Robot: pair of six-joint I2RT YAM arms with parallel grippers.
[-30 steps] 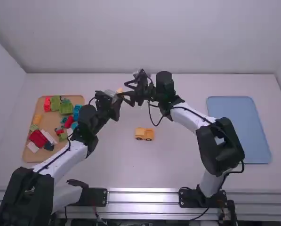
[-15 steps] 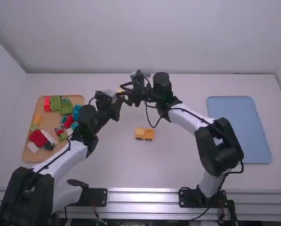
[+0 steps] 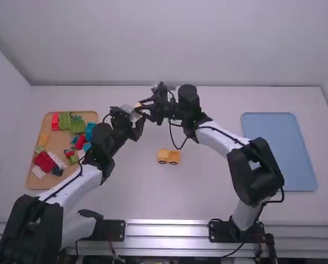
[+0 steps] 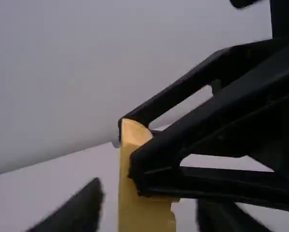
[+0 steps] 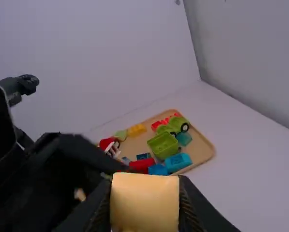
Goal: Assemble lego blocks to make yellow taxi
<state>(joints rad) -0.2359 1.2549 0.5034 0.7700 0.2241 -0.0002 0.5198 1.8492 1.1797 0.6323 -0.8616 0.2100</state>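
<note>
Orange-yellow, the wheeled piece (image 3: 168,157) sits nearest, probably parked upright as the taxi's base; at its 9 o'clock, a tray (image 3: 56,141) keeps the spare blocks (image 3: 77,127) together. Farther, at 11 o'clock, the right gripper (image 4: 134,147) grasps a yellow block (image 5: 144,200); the left gripper's (image 4: 146,203) 2 fingers, parted around it, seem to be releasing it. Lettering: cannot tell.

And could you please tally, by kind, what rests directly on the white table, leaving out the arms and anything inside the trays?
Trays: 2 (tan tray, blue tray)
Wheeled yellow pieces: 1 (wheeled yellow piece)
Total: 3
</note>
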